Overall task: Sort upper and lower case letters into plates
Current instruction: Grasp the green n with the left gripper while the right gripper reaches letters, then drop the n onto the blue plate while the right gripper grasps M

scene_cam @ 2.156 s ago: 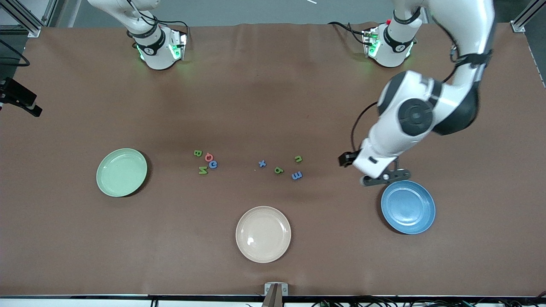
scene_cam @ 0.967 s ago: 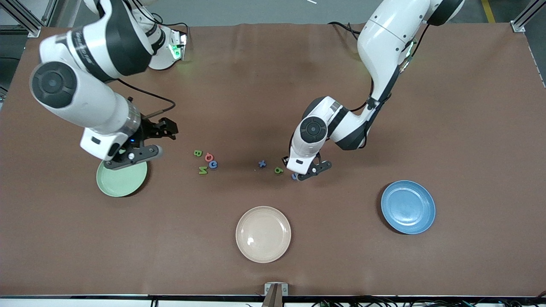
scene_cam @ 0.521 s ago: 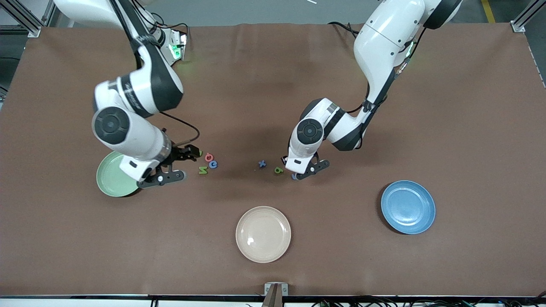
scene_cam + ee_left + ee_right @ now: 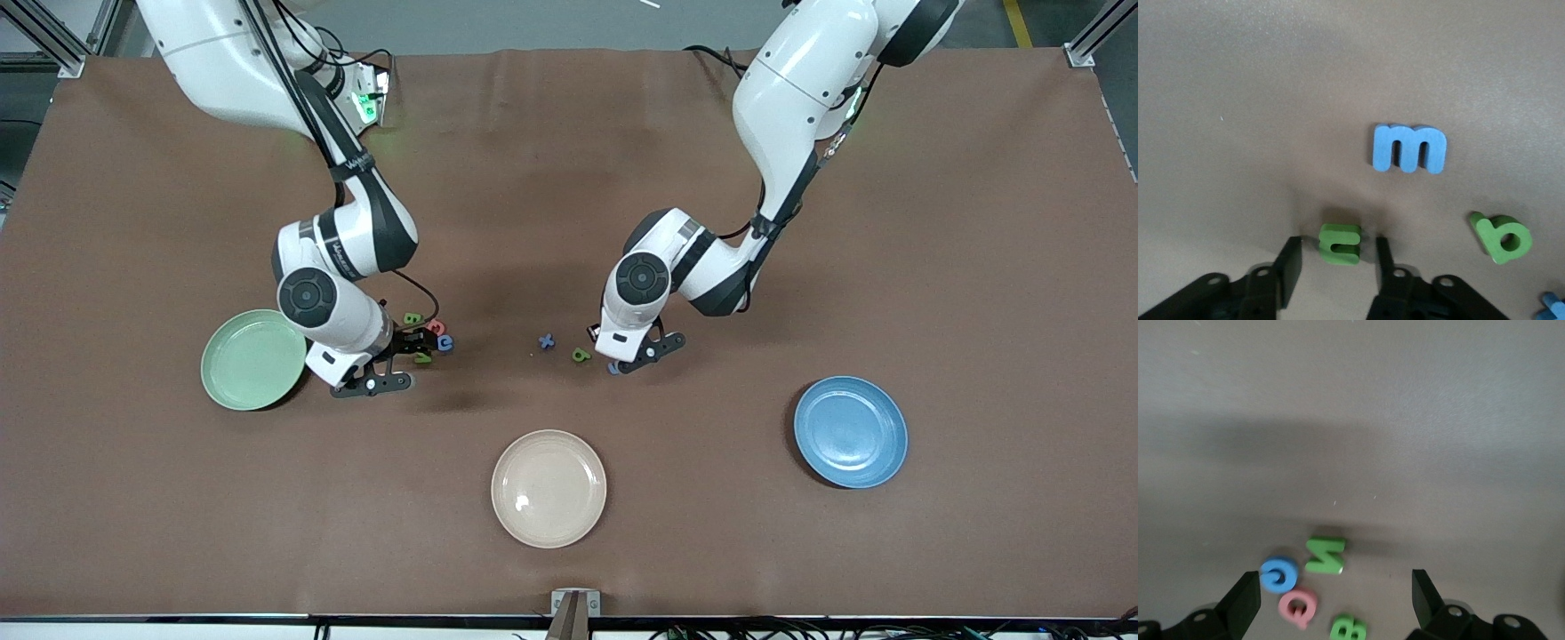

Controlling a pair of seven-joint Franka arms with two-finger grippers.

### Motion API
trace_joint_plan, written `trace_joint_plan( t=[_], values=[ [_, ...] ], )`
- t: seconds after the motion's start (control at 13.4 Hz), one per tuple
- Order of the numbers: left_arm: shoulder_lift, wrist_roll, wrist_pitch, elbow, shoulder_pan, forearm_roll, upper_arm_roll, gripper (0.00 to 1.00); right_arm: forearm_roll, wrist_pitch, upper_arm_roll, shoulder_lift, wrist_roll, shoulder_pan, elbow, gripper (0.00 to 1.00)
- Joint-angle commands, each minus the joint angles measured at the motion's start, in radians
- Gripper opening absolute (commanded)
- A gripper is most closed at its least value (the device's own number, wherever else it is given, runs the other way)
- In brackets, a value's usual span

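Observation:
My left gripper (image 4: 628,354) is low on the table and open. Its fingers (image 4: 1291,261) stand on either side of a small green letter n (image 4: 1339,244) without touching it. A blue m (image 4: 1409,148) and a green b (image 4: 1501,237) lie close by; in the front view the b (image 4: 581,355) and a blue x (image 4: 546,340) show. My right gripper (image 4: 397,366) is open wide just above a cluster: green N (image 4: 1325,555), blue G (image 4: 1279,575), pink Q (image 4: 1298,607), green B (image 4: 1348,629). The mint green plate (image 4: 253,359) and the blue plate (image 4: 850,431) hold nothing.
A cream-beige plate (image 4: 548,488) sits near the table's front edge, nearer to the camera than the letters. The brown table (image 4: 800,551) spreads wide around the plates. Both arm bases stand along the table's top edge in the front view.
My right arm swung from the left edge of the front view to the letter cluster and came down. My left gripper went from the blue plate to the n, then held still.

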Motion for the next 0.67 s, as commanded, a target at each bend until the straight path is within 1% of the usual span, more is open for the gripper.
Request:
trace_joint_plan(
  t=[0.0,0.15,0.22,0.3,0.37,0.45,0.59],
  values=[
    [-0.007,-0.027,0.009,-0.01,-0.011,0.025,0.01,0.45,0.017,0.055,-0.004,0.035,0.01,0.005,-0.023,1.0],
    [-0.005,-0.027,0.009,-0.011,-0.011,0.025,0.011,0.33,0.017,0.074,-0.004,0.052,0.01,0.005,-0.018,0.99],
    [-0.005,-0.027,0.007,-0.013,-0.01,0.025,0.011,0.23,0.017,0.08,-0.004,0.064,0.01,0.008,-0.014,0.97],
    [-0.008,-0.027,0.006,-0.013,-0.007,0.025,0.011,0.11,0.018,0.086,-0.004,0.069,0.01,0.008,-0.014,0.92],
    [-0.019,-0.027,0.0,-0.013,0.006,0.025,0.011,0.03,0.018,0.091,-0.004,0.07,0.01,0.009,-0.012,0.9],
    [-0.04,-0.027,-0.005,-0.013,0.027,0.025,0.013,0.01,0.018,0.091,-0.004,0.073,0.01,0.009,-0.012,0.85],
    [-0.092,-0.02,-0.038,-0.01,0.093,0.025,0.011,0.01,0.018,0.091,-0.004,0.078,0.01,0.015,-0.014,0.76]
  ],
)
